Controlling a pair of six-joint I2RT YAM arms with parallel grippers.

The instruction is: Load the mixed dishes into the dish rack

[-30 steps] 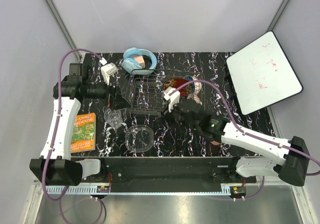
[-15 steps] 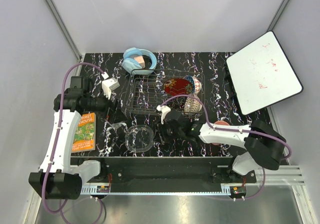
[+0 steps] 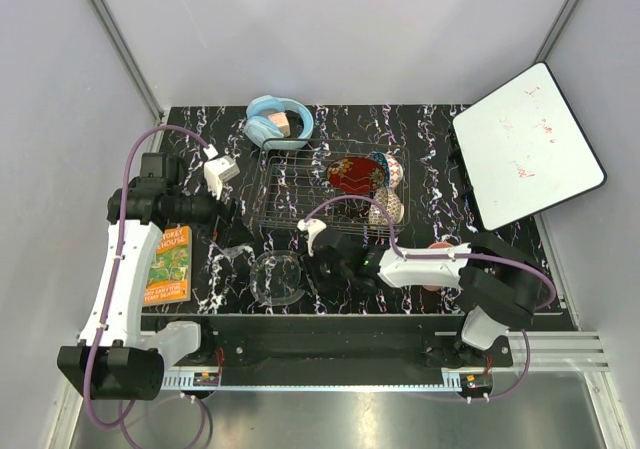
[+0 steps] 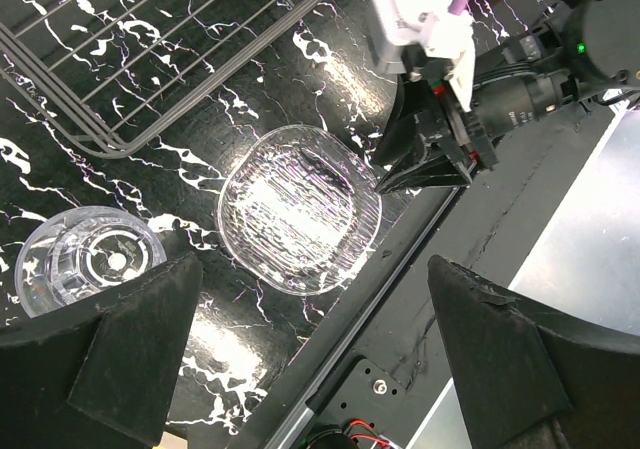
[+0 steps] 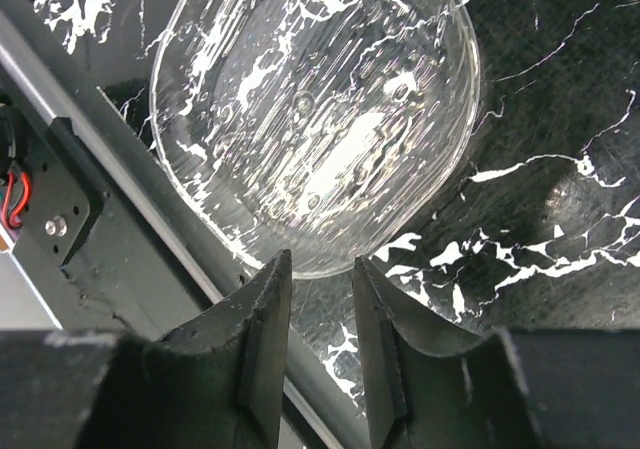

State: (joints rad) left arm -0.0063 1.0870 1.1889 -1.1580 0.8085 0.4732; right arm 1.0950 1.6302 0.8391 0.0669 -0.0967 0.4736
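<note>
The wire dish rack (image 3: 295,187) holds the red floral plate (image 3: 354,174), the blue patterned bowl (image 3: 388,166) and the beige lattice bowl (image 3: 386,208). The clear glass bowl (image 3: 278,276) and the clear tumbler (image 3: 231,254) stand on the table near the front. The pink cup (image 3: 438,254) shows partly behind the right arm. My right gripper (image 3: 313,268) is low at the glass bowl's right rim (image 5: 320,119), its fingers (image 5: 268,299) a narrow gap apart and holding nothing. My left gripper (image 3: 224,216) hangs open and empty above the tumbler (image 4: 90,259).
Light-blue headphones (image 3: 276,119) lie behind the rack. A book (image 3: 168,263) lies at the left edge. A white board (image 3: 526,145) leans at the back right. The table's front edge and black rail (image 5: 120,219) run just beside the glass bowl.
My right gripper has drawn back from the rack and moved left and nearer, down to the glass bowl's rim. The left arm shifted slightly, then held still.
</note>
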